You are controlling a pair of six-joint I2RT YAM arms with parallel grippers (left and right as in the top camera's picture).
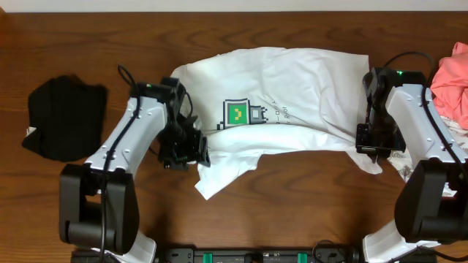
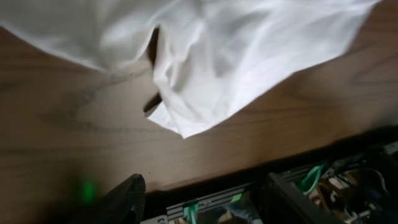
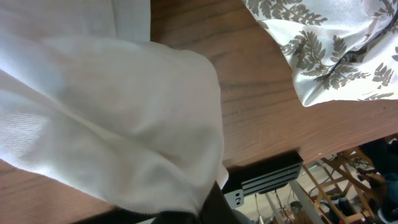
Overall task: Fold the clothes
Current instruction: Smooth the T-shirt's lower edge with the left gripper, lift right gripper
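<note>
The left gripper [image 1: 184, 150] seen from overhead sits at the left edge of the white T-shirt [image 1: 300, 80], over the sleeve area. The right gripper [image 1: 378, 145] is at the shirt's right edge. The shirt lies spread across the middle of the wooden table [image 1: 292, 204], its green-and-black pixel-robot print [image 1: 241, 113] facing up and its near hem partly turned over. A black garment [image 1: 66, 117] lies well apart at the left, and a pink garment [image 1: 453, 77] lies at the far right.

In the left wrist view the two dark fingers [image 2: 127, 196] stand wide apart at the bottom with nothing between them. A rumpled corner of the shirt lies on the wood beyond them, clear of both.

In the right wrist view the jaws are closed, pinching a bunched fold of the shirt that runs down to the dark finger [image 3: 214, 205]. A white cloth with a grey leaf pattern [image 3: 323, 50] lies just beside it, at the upper right.
</note>
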